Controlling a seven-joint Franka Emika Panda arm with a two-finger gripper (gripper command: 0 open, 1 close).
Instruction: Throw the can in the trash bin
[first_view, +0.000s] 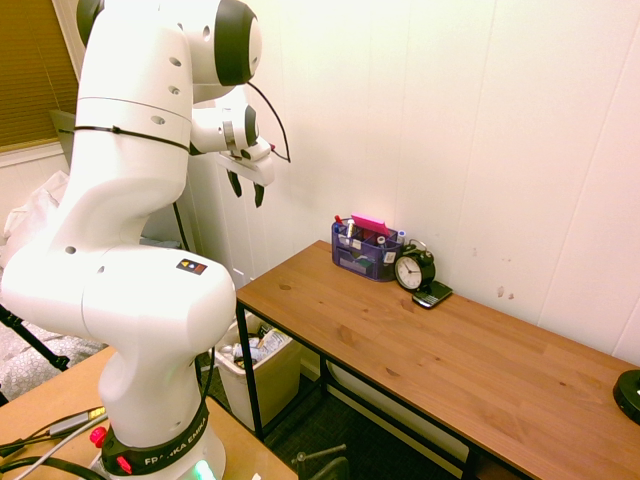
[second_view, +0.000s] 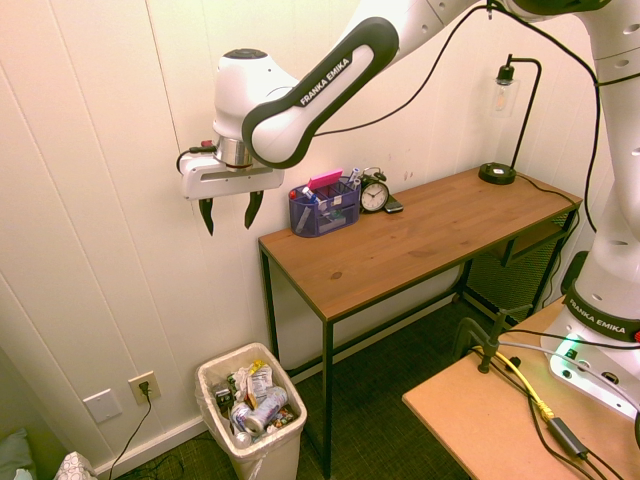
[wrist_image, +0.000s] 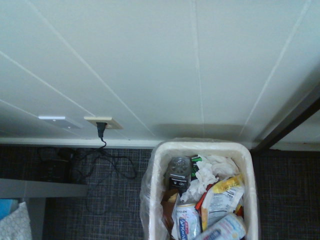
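The off-white trash bin (second_view: 268, 462) stands on the floor by the wall, left of the desk, and also shows in the first exterior view as the trash bin (first_view: 272, 378). It is full of rubbish. A silver-white can (second_view: 263, 411) with blue print lies on top of that rubbish. In the wrist view the can (wrist_image: 226, 228) lies by the bin rim (wrist_image: 154, 172), next to a similar can. My gripper (second_view: 230, 212) hangs high above the bin, pointing down, open and holding nothing. It appears in the first exterior view as the gripper (first_view: 246, 189).
A wooden desk (second_view: 420, 235) with black legs stands right of the bin. On it are a blue desk organiser (second_view: 322, 210), an alarm clock (second_view: 375, 195), a phone (first_view: 432, 294) and a black lamp (second_view: 497, 172). A wall outlet (second_view: 144, 386) with a plugged cable sits left of the bin.
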